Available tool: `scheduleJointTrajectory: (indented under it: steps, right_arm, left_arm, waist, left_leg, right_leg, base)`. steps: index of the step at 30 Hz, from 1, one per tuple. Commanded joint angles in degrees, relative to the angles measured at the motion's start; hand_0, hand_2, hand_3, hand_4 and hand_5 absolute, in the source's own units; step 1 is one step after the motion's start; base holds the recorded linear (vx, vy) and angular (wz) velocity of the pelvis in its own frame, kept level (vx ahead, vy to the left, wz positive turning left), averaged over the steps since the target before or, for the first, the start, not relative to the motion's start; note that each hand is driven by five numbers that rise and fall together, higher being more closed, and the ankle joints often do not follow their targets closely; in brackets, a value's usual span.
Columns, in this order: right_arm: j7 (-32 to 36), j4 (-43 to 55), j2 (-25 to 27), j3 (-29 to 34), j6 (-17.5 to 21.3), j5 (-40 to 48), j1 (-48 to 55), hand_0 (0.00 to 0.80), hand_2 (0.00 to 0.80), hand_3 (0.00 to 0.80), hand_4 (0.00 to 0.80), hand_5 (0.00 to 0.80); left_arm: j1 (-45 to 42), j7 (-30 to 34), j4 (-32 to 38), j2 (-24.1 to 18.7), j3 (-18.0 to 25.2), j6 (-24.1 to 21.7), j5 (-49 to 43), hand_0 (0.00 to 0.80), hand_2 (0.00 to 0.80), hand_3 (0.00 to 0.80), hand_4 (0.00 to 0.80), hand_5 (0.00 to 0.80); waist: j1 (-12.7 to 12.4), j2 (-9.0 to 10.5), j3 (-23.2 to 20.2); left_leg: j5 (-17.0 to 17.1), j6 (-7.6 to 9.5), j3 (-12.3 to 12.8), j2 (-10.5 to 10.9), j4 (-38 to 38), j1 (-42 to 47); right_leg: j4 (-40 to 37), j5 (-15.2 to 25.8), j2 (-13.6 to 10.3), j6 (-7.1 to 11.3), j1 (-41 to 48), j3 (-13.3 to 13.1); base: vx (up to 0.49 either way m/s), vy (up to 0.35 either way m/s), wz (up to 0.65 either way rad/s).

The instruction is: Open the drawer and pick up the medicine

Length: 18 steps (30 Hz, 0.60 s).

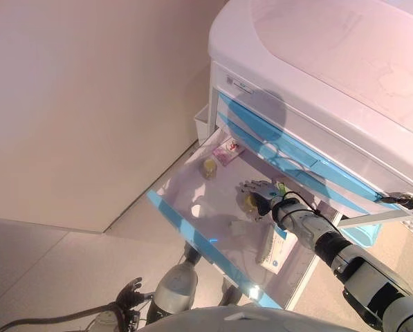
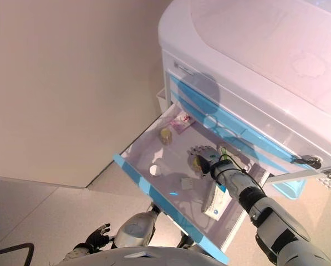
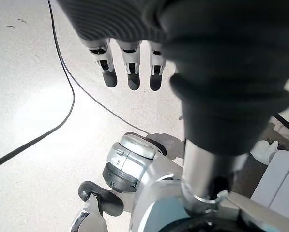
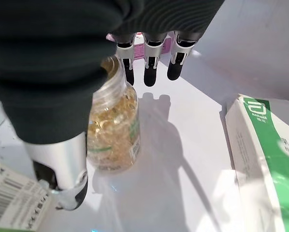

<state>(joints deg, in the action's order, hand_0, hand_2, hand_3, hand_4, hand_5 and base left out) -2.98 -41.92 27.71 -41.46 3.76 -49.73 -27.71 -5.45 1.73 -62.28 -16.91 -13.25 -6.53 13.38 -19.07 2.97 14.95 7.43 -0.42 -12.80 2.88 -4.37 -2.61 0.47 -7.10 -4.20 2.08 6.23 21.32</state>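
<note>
The blue-fronted drawer (image 1: 192, 235) of the white cabinet (image 1: 317, 62) stands pulled out. Inside it, a clear medicine bottle of yellow capsules (image 4: 113, 130) stands upright; it also shows in the left eye view (image 1: 249, 203). My right hand (image 1: 260, 192) reaches into the drawer and hovers at this bottle. Its fingers (image 4: 151, 67) are straight past the bottle's top and its thumb (image 4: 62, 164) lies beside the bottle, not closed on it. My left hand (image 1: 131, 296) hangs low beside the drawer front, fingers (image 3: 129, 72) relaxed over the floor, holding nothing.
The drawer also holds a pink box (image 1: 227, 151), a small yellow-capped bottle (image 1: 209, 167), a white round object (image 1: 198, 209) and a white-and-green box (image 1: 277, 249). A small bin (image 1: 202, 123) hangs on the cabinet's side. A black cable (image 3: 62, 111) lies on the floor.
</note>
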Motion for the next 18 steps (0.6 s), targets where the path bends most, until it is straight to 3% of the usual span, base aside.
scheduleJointTrajectory:
  steps: [1, 9, 10, 14, 17, 18]
  right_arm:
    - [-2.40, 0.78, 0.06, -2.20, 0.28, -1.47, -2.23, 0.000, 0.000, 0.000, 0.000, 0.000]
    - [-2.38, 0.44, -0.15, -2.08, 0.22, -1.42, -1.92, 0.000, 0.000, 0.000, 0.000, 0.000]
    - [-2.40, 0.45, -0.10, -2.04, 0.22, -1.42, -1.84, 0.056, 0.056, 0.056, 0.056, 0.056]
    - [-2.14, 0.38, -0.24, -1.97, 0.36, -1.43, -1.90, 0.605, 0.605, 0.605, 0.605, 0.605]
    - [-2.26, 0.12, -0.17, -2.06, 0.56, -1.35, -1.86, 0.800, 0.800, 0.800, 0.800, 0.800]
    - [-2.18, 0.14, -0.09, -2.05, 0.67, -1.37, -1.97, 0.800, 0.800, 0.800, 0.800, 0.800]
  left_arm:
    - [1.66, 0.07, -2.01, -1.48, -2.75, -0.98, -1.99, 0.000, 0.000, 0.000, 0.000, 0.000]
    - [1.69, 0.20, -2.10, -1.41, -2.77, -0.98, -2.26, 0.000, 0.000, 0.000, 0.000, 0.000]
    - [1.64, 0.27, -2.08, -1.49, -2.79, -1.06, -2.22, 0.000, 0.000, 0.000, 0.000, 0.000]
    - [1.67, 0.25, -2.18, -1.44, -2.67, -1.07, -2.46, 0.000, 0.000, 0.000, 0.000, 0.000]
    - [1.81, 0.38, -2.21, -1.55, -2.69, -0.98, -2.51, 0.000, 0.000, 0.000, 0.000, 0.000]
    - [1.86, 0.38, -2.16, -1.61, -2.76, -0.91, -2.38, 0.000, 0.000, 0.000, 0.000, 0.000]
  waist:
    - [-1.35, 0.51, -1.33]
    - [-1.42, 0.40, -1.58]
    - [-1.44, 0.38, -1.55]
    - [-1.45, 0.45, -1.67]
    - [-1.48, 0.52, -1.74]
    - [-1.48, 0.53, -1.76]
  left_leg:
    - [-5.73, 1.10, 0.37, 1.53, 1.71, 0.21]
    - [-5.69, 1.16, 0.07, 1.71, 1.55, 0.26]
    - [-5.71, 1.15, 0.04, 1.71, 1.60, 0.26]
    - [-5.70, 1.17, 0.01, 1.73, 1.58, 0.35]
    - [-5.67, 1.17, -0.07, 1.75, 1.57, 0.35]
    - [-5.67, 1.17, -0.11, 1.74, 1.55, 0.36]
  right_leg:
    - [1.70, 7.74, -4.83, 4.03, -6.42, -3.55]
    - [1.61, 7.70, -4.86, 3.99, -6.41, -3.43]
    - [1.65, 7.67, -4.87, 3.99, -6.39, -3.38]
    - [1.61, 7.66, -4.83, 3.93, -6.27, -3.35]
    - [1.63, 7.67, -4.80, 3.93, -6.30, -3.38]
    - [1.60, 7.66, -4.80, 3.93, -6.29, -3.35]
  base:
    - [0.000, 0.000, 0.00]
    - [0.000, 0.000, 0.00]
    - [0.000, 0.000, 0.00]
    - [0.000, 0.000, 0.00]
    - [0.000, 0.000, 0.00]
    - [0.000, 0.000, 0.00]
